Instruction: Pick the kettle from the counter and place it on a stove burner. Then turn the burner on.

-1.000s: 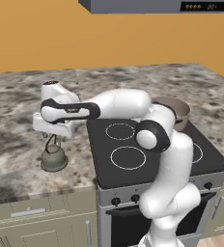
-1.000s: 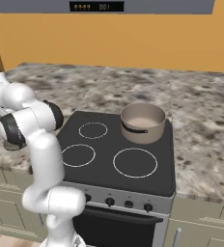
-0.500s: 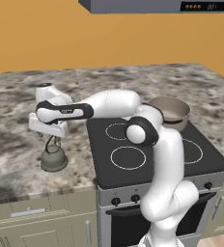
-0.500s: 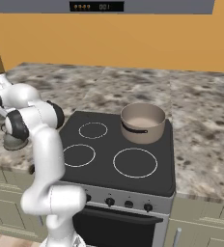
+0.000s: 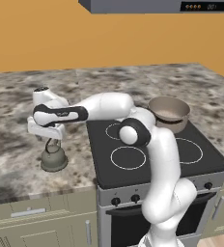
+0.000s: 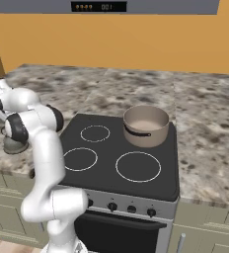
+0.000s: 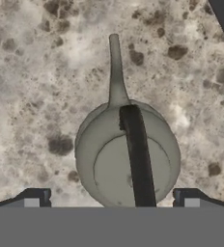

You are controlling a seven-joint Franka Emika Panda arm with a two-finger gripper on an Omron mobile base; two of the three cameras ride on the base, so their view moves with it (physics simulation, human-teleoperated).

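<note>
A white robot arm is reaching out to its left over a speckled stone bench (image 5: 17, 111). Its fingers (image 5: 50, 140) are pointing down and hanging just above a small grey-green kettle (image 5: 54, 159). The fingers are standing wide open and are gripping nothing.

The kettle is sitting upright on the bench, just beside the left edge of a black glass cooktop (image 5: 147, 166). In the right base view the kettle (image 6: 14, 144) is peeking out from behind the arm's elbow.

From the hand view, looking straight down, the kettle (image 7: 109, 159) is lying between the two finger tips (image 7: 36, 197), with its dark handle (image 7: 137, 154) running across the lid and its spout (image 7: 116, 72) pointing toward the top of the picture.

On the cooktop, a tan pot (image 5: 169, 113) is sitting on the far right ring. A large white burner (image 5: 128, 157) circle nearer the front is lying bare.
</note>
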